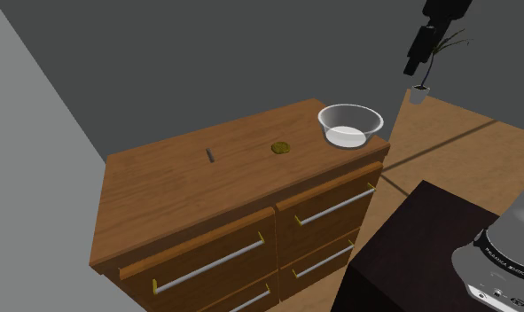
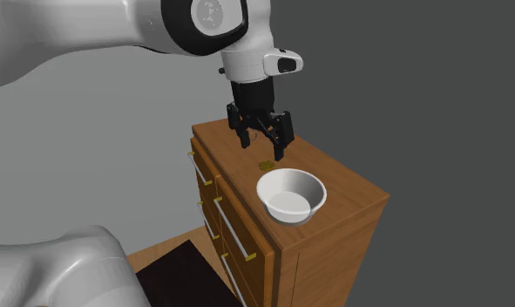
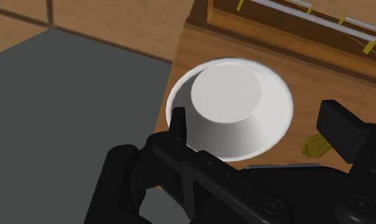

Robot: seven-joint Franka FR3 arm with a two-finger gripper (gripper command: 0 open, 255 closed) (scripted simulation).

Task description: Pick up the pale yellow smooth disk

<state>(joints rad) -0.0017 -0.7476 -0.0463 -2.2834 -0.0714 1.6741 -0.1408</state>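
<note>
Grey walls (image 1: 207, 53) behind, plank floor (image 1: 455, 133) off to one side; looking down on a brown wooden surface (image 1: 162, 182) topping a chest of drawers (image 1: 251, 257). Finding the pale yellow disk (image 1: 280, 147) lying flat near the middle of that surface, close to the white bowl (image 1: 349, 125) but apart from it. Also noting a small dark stub (image 1: 210, 155) farther toward the shoulder view's left. Seeing the end effector (image 2: 266, 144) hanging well above the wood, fingers spread and pinching nothing. Reading the wrist view as centring on the bowl (image 3: 237, 108) rather than the disk (image 3: 315, 146), with the disk lying just beside one fingertip (image 3: 336, 121). Judging the main hazard to be descending on this line: probably clipping the bowl's rim with a finger and shoving a bowl sitting near the corner toward the edge. Expecting further trouble from so thin and smooth a target: closing too high and catching nothing, or pressing too low, scraping the wood and skidding the disk away. Recommending shifting squarely over the disk before lowering, keeping both fingers clear of the bowl.
</note>
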